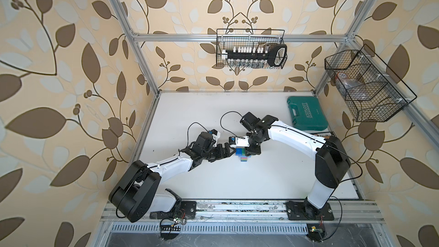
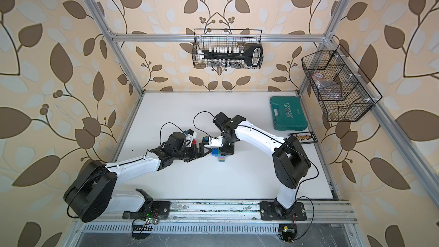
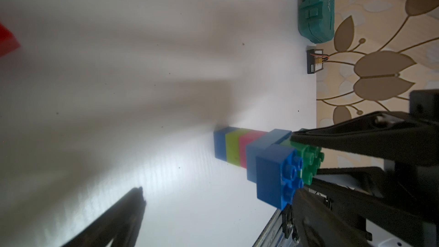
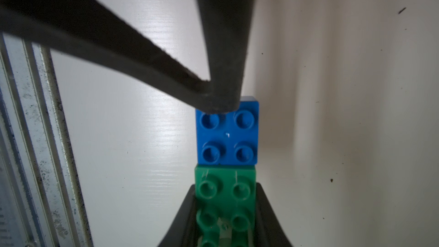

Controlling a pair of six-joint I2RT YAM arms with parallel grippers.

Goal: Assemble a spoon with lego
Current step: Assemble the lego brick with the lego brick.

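The spoon [image 3: 240, 148] is at mid-table where the two arms meet: a narrow stem striped blue, lime and pink widens to a light-blue layer, with a green brick [image 3: 308, 160] and a square dark blue brick [image 4: 226, 134] side by side on it, studs showing. The right gripper [image 4: 225, 186] is clamped on either side of that green brick, while the left gripper [image 3: 217, 192] is spread wide, one fingertip [image 4: 218, 100] touching the dark blue brick's outer edge. Whether the stem rests on the white table [image 1: 213, 181] I can't tell, and the teal case [image 1: 306, 112] lies well apart near the far right corner.
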